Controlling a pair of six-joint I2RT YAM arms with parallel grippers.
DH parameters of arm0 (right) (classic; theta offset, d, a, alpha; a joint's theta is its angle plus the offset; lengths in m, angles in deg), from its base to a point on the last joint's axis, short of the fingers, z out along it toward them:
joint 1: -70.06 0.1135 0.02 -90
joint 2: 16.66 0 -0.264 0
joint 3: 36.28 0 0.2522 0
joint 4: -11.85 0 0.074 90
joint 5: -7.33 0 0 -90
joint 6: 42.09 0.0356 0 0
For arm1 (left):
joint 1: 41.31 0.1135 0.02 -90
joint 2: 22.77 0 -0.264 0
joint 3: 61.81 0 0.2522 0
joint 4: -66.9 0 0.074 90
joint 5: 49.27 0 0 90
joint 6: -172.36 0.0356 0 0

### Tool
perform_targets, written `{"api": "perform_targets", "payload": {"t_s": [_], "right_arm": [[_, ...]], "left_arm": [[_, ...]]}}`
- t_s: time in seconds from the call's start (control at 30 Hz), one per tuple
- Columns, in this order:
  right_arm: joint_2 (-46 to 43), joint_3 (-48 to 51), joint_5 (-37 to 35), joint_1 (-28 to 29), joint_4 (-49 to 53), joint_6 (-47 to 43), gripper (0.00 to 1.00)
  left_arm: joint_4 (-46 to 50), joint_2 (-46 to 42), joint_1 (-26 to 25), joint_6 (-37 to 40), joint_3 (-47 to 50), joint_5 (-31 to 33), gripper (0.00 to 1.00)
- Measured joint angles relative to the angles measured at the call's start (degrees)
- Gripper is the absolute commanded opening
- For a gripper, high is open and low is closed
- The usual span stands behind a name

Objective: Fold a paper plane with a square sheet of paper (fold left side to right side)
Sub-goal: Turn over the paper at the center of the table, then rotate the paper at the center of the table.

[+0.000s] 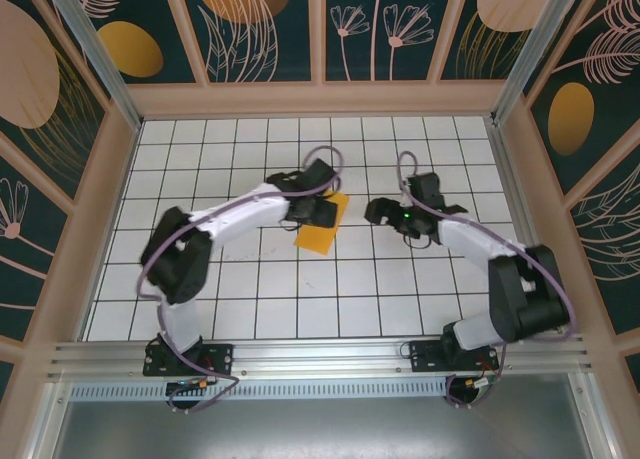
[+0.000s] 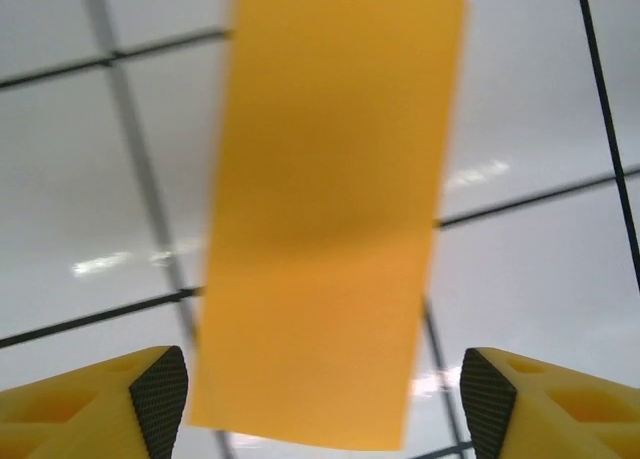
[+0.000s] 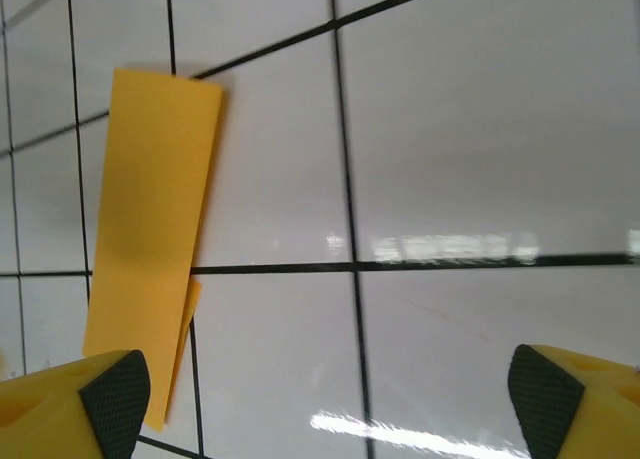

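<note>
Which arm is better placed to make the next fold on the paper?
Left. The left claw, open, hovers right over the folded paper, which lies between its fingers in its wrist view. The right claw, also open, sits off to the side.

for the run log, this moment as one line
paper: folded, flat on table | left hand: open over paper | right hand: open, beside paper
</note>
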Motion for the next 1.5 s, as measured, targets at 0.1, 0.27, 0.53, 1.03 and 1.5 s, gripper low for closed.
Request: {"api": "perform_targets", "payload": {"t_s": [0.1,0.27,0.53,1.03,1.5], "right_arm": [[7.3,-6.3,-1.7,4.0,-0.1,1.5,0.99],[17.3,-15.8,-5.6,7.8,-0.2,3.3,0.99],[27.1,-25.2,-11.0,11.0,1.7,4.8,0.99],[35.0,-38.4,-16.5,14.5,10.7,4.6,0.99],[37.0,-42.7,-10.4,18.1,5.5,-0.2,0.99]], "left_arm": [[-7.3,-9.1,4.5,-0.5,10.8,-1.7,0.82],[-16.7,-20.0,7.0,-2.6,24.7,-2.6,0.86],[-21.8,-26.9,7.0,-5.0,31.5,0.3,0.87],[-22.9,-35.0,7.0,-6.1,35.2,6.3,0.89],[-23.0,-36.6,7.0,-6.3,36.9,6.6,0.91]]}}
